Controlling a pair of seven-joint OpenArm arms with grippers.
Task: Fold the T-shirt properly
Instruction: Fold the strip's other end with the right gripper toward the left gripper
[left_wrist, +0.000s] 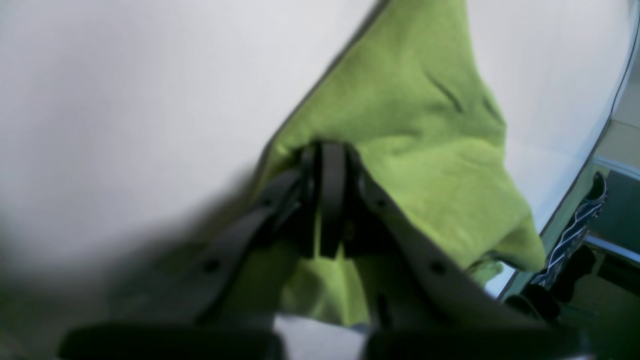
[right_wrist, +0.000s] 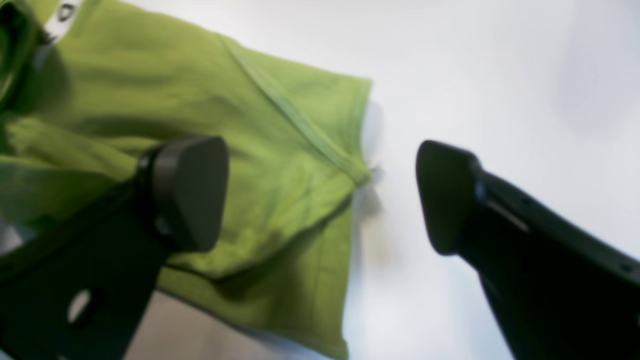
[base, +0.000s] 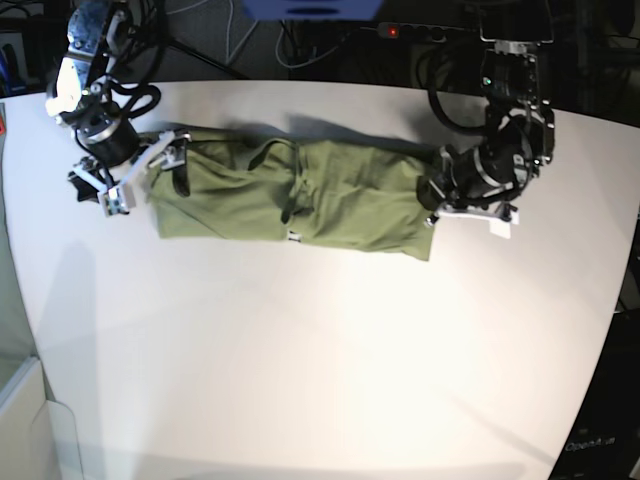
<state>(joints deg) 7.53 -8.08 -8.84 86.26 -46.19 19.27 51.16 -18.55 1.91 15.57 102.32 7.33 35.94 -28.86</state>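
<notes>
The olive-green T-shirt (base: 330, 200) lies folded into a long band across the far half of the white table (base: 300, 350). My left gripper (left_wrist: 330, 200) is shut on a bunched edge of the T-shirt (left_wrist: 425, 150); in the base view this gripper (base: 432, 193) sits at the band's right end. My right gripper (right_wrist: 320, 195) stands wide open just above the T-shirt's (right_wrist: 280, 165) sleeve hem, one pad (right_wrist: 190, 192) over cloth and the other over bare table. In the base view it (base: 143, 176) is at the band's left end. A white tag (right_wrist: 65, 12) shows near the collar.
Black cables and a power strip (base: 420, 32) lie beyond the table's far edge. The table's curved edge (left_wrist: 590, 165) runs close on the right of the left wrist view, with a striped object (left_wrist: 575, 230) below it.
</notes>
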